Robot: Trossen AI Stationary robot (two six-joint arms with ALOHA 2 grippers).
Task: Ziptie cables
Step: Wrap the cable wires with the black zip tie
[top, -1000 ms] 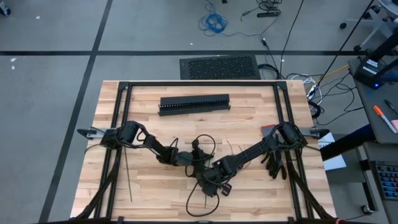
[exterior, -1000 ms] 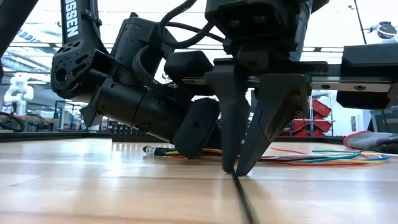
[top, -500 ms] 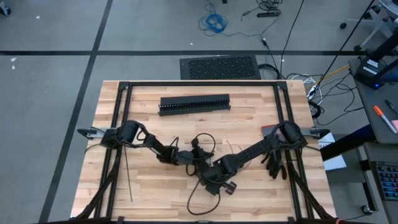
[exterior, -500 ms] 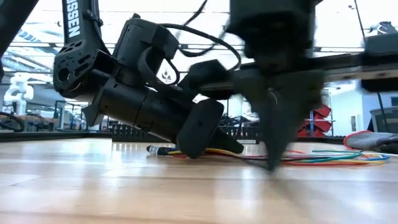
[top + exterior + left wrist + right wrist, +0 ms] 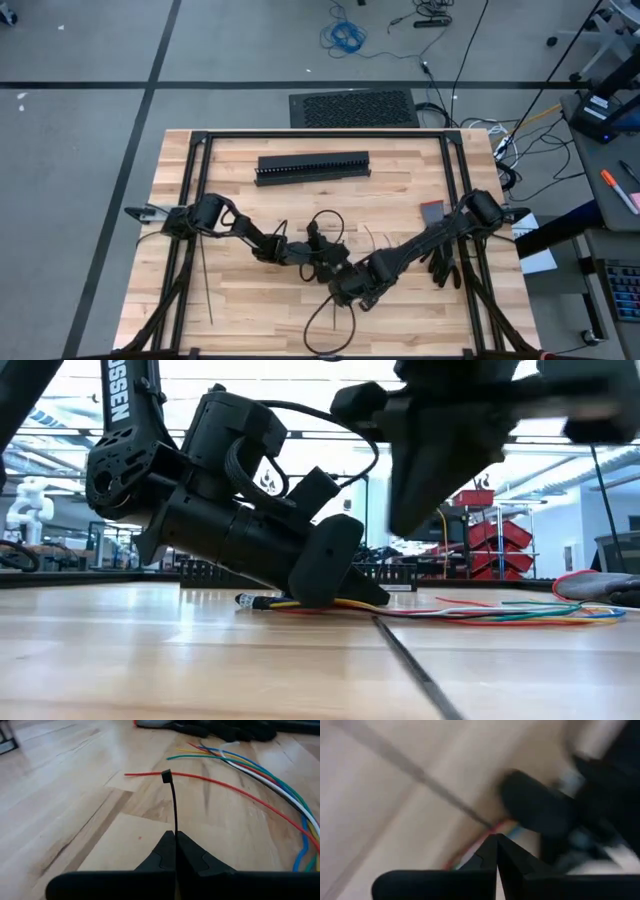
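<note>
In the low view the right gripper (image 5: 440, 470) is a dark smear cut off by the upper edge. The cables (image 5: 470, 612) vanish behind the left gripper (image 5: 335, 575), perhaps continuing beneath it.

Cables (image 5: 260, 775): loose bundle of thin wires, red, green, blue, white, yellow, lying flat near the tabletop's middle, ends splayed, one red strand apart from the rest. Zipties: one (image 5: 173, 810) thin, black, square head forward, above the wood; another (image 5: 204, 285) straight, flat near the left edge.
</note>
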